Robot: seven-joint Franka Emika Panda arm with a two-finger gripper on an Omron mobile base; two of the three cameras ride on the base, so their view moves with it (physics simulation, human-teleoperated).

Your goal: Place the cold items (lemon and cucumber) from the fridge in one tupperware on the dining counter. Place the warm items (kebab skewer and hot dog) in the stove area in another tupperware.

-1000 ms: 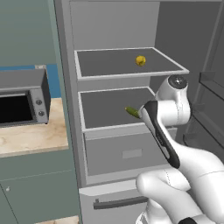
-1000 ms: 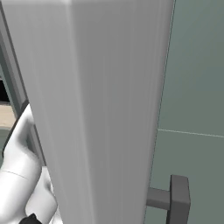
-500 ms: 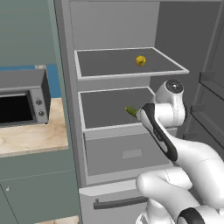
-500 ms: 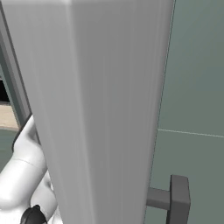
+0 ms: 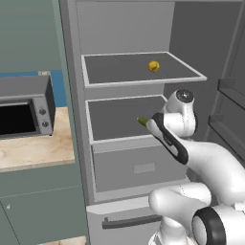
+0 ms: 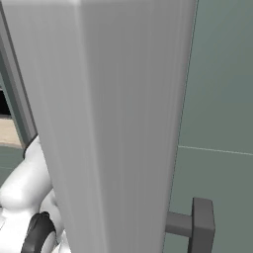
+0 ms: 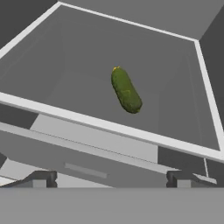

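The fridge [image 5: 143,143] is standing open, and the arm is reaching toward its middle shelf [image 5: 119,122]. The cucumber [image 7: 126,90] is lying flat on that shelf, near its middle, a short dark green thing with a bumpy skin, blunt rounded ends and a small yellowish tip on the end farther from the hand. In the left base view just its tip [image 5: 142,120] is showing past the arm. The gripper [image 7: 109,179] is hanging in front of the shelf's front edge, above the drawer [image 5: 139,167] below, with its jaws spread wide apart and nothing between them; it is well short of the cucumber. The lemon [image 5: 153,66] is sitting on the shelf above, a small round yellow fruit toward the right. A microwave [image 5: 24,107] is standing on the counter [image 5: 33,150] left of the fridge.
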